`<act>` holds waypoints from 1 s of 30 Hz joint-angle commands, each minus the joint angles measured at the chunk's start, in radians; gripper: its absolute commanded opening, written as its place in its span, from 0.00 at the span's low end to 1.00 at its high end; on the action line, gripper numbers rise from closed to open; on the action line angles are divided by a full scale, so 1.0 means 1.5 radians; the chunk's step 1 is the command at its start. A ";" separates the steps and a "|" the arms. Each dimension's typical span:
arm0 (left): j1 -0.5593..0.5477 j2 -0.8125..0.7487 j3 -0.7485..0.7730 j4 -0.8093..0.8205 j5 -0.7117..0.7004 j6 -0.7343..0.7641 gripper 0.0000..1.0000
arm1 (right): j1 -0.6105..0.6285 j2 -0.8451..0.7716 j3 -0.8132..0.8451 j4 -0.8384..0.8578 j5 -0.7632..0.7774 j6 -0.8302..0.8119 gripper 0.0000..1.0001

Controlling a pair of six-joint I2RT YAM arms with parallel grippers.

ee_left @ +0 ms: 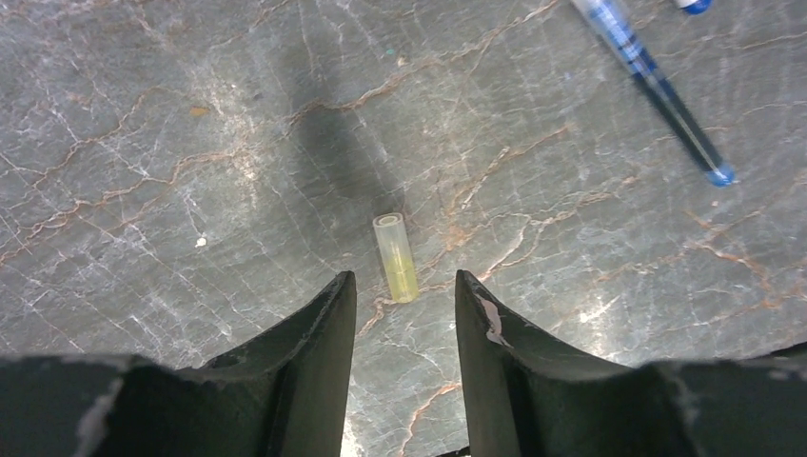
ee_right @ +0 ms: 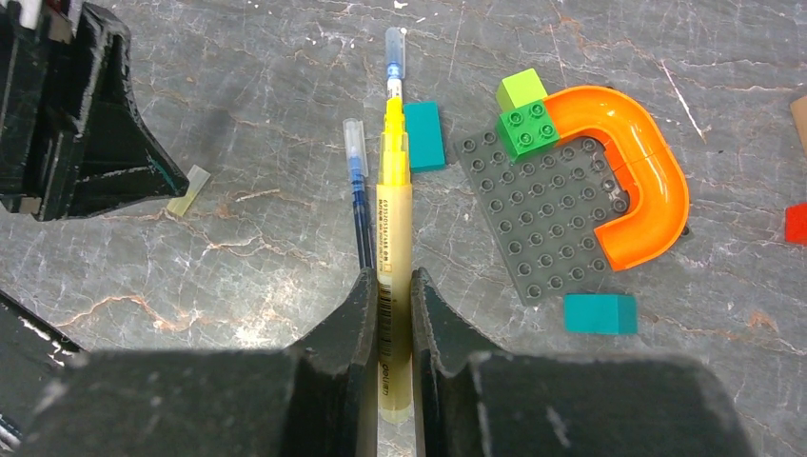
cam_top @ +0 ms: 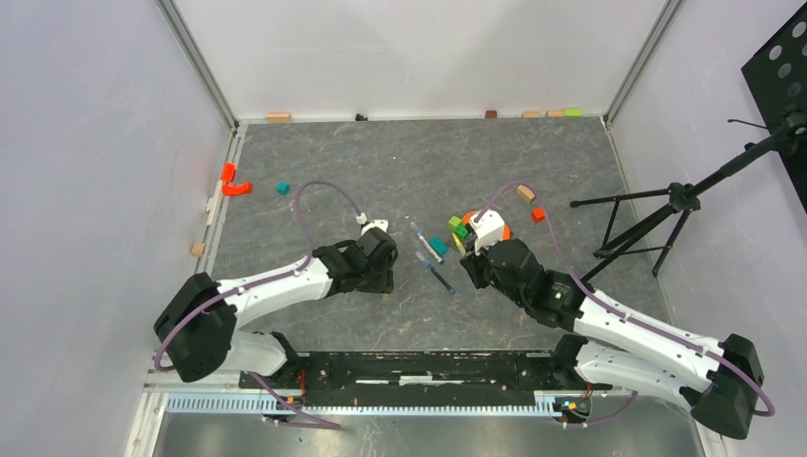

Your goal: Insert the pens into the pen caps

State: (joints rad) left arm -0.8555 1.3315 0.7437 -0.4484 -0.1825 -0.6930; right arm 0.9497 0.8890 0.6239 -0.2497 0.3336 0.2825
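Peering through the left wrist camera, I have the left gripper point(ee_left: 404, 286) with its fingers point(ee_left: 314, 333) spread. A pale yellow cap point(ee_left: 396, 257) lies flat on the marbled table point(ee_left: 143, 143), its near end just between the fingertips and touching neither. A blue pen point(ee_left: 657, 90) lies well beyond the right finger.

Through the right wrist camera, the right gripper point(ee_right: 390, 281) pinches a yellow highlighter point(ee_right: 395, 209) across its barrel, the bare tip pointing straight ahead of the fingers. The blue pen lies just left of that barrel. A teal block point(ee_right: 423, 136) sits just right of the tip, with a grey baseplate point(ee_right: 542, 219) and orange arch point(ee_right: 642, 181) further right. Ahead and to the left, the cap lies at the other gripper's fingertips.

From the top camera, the two grippers flank the pens; the cap shows as a small stub just under the left fingertips.

I judge that I'm at the cap pickup for the highlighter. Next I need a square squeeze on that small round tube, which may roll. Then I must lift it and turn its open mouth onto the highlighter's tip, with the two axes in line.
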 commanded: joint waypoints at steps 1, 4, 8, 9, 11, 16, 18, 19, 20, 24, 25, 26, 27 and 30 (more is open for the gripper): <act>-0.003 0.031 0.029 0.000 -0.014 0.015 0.48 | 0.001 -0.007 -0.001 0.017 0.012 -0.013 0.00; -0.003 0.063 0.037 -0.001 -0.015 0.011 0.48 | 0.001 -0.004 -0.002 0.020 0.011 -0.013 0.00; -0.008 0.105 0.045 0.010 -0.013 0.009 0.45 | 0.001 -0.005 -0.006 0.026 0.008 -0.014 0.00; -0.010 0.116 0.049 0.010 -0.012 0.009 0.43 | 0.001 -0.006 -0.008 0.029 0.009 -0.014 0.00; -0.015 0.136 0.058 0.004 -0.014 0.009 0.40 | 0.001 -0.007 -0.013 0.032 0.009 -0.014 0.00; -0.044 0.183 0.101 -0.073 -0.068 -0.013 0.39 | 0.001 -0.012 -0.021 0.039 0.013 -0.018 0.00; -0.053 0.198 0.107 -0.084 -0.080 -0.020 0.39 | 0.001 -0.013 -0.025 0.042 0.014 -0.020 0.00; -0.054 0.205 0.107 -0.086 -0.084 -0.025 0.38 | 0.000 -0.014 -0.026 0.042 0.014 -0.020 0.00; -0.055 0.210 0.107 -0.089 -0.091 -0.030 0.38 | 0.001 -0.015 -0.027 0.042 0.015 -0.021 0.00; -0.061 0.224 0.099 -0.091 -0.101 -0.039 0.33 | 0.001 -0.023 -0.029 0.036 0.024 -0.024 0.00; -0.062 0.228 0.097 -0.091 -0.103 -0.040 0.32 | 0.001 -0.026 -0.030 0.035 0.027 -0.025 0.00; -0.063 0.231 0.098 -0.091 -0.104 -0.040 0.31 | 0.001 -0.029 -0.032 0.034 0.028 -0.025 0.00; -0.065 0.233 0.096 -0.091 -0.107 -0.041 0.31 | 0.001 -0.031 -0.034 0.034 0.029 -0.026 0.00; -0.067 0.240 0.091 -0.091 -0.119 -0.044 0.30 | 0.001 -0.037 -0.038 0.036 0.028 -0.025 0.00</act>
State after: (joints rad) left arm -0.9516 1.6283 0.9104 -0.5442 -0.3058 -0.7200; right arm 0.9497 0.8581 0.5735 -0.2409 0.3508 0.2562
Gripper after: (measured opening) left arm 0.309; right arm 0.160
